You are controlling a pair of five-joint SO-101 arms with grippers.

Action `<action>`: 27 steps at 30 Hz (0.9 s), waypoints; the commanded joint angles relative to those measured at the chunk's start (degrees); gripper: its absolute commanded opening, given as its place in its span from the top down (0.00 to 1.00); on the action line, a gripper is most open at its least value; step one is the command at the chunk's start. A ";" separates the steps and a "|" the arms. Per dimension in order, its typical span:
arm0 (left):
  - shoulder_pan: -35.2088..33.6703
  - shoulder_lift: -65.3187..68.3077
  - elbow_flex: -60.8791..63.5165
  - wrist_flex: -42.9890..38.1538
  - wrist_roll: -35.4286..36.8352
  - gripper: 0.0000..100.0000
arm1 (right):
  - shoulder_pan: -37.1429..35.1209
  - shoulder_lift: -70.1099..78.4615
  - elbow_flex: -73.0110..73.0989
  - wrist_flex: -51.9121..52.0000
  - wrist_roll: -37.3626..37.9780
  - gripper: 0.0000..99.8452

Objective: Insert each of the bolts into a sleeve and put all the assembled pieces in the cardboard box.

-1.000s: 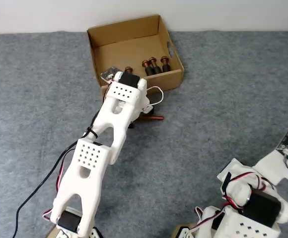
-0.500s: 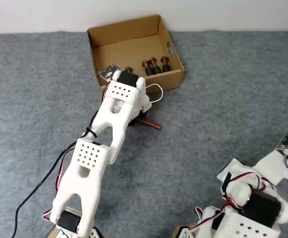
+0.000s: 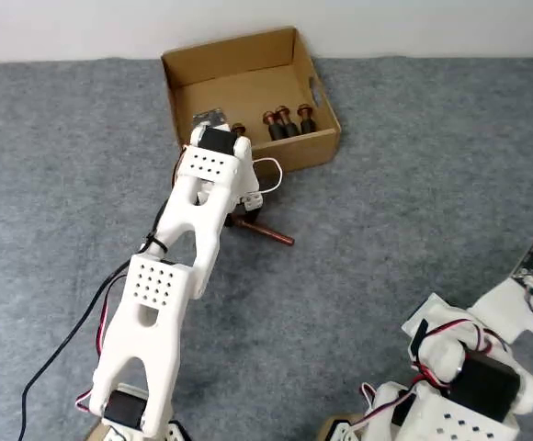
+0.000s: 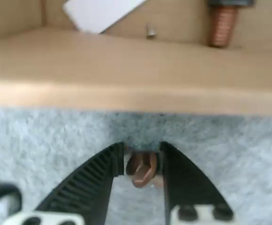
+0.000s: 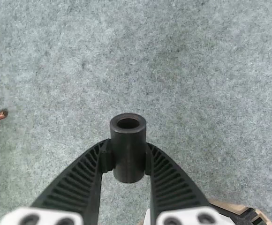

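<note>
1. Felt point(image 3: 413, 184), grey and fuzzy, covers the surface. The cardboard box point(image 3: 234, 44) stands open at the far edge, made of plain brown board with a hand slot in one side wall.
2. Several assembled pieces point(image 3: 285, 121), copper heads in dark sleeves, lie in a row inside along the box's near wall.
3. The left gripper point(image 4: 142, 147) sits low over the felt with its ribbed black fingers clamped on the angular head of a copper bolt point(image 4: 142, 168). The box's near wall rises straight beyond it.
4. The bolt's slim shank slants away from the box toward the middle of the surface.
5. The right arm point(image 3: 469, 367) is folded at the near right corner. The right gripper point(image 5: 128, 149) grips a smooth black tubular sleeve point(image 5: 126, 159), bore exposed, above bare felt.
</note>
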 commanded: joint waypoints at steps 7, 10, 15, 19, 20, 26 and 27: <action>-2.46 -0.09 1.01 1.58 -3.87 0.88 | 0.40 0.13 -0.44 -1.10 -0.26 0.99; -2.11 -3.25 2.59 1.58 -3.69 0.78 | 0.48 0.13 -0.44 -1.10 -0.26 0.99; -2.02 -12.31 11.38 1.58 -0.53 0.58 | 0.40 0.13 -0.44 -1.10 -0.26 0.99; -0.97 -17.93 21.76 1.49 4.57 0.59 | 0.40 0.13 -0.44 -1.10 -0.26 0.99; -0.44 -18.99 24.13 1.49 6.51 0.59 | 0.40 0.13 -0.44 -1.10 -0.26 0.99; 3.69 -20.31 27.38 1.05 17.67 0.59 | 0.40 0.13 -0.44 -1.10 -0.26 0.99; 4.48 -20.31 27.12 0.62 18.73 0.59 | 0.40 0.13 -0.44 -1.10 -0.26 0.99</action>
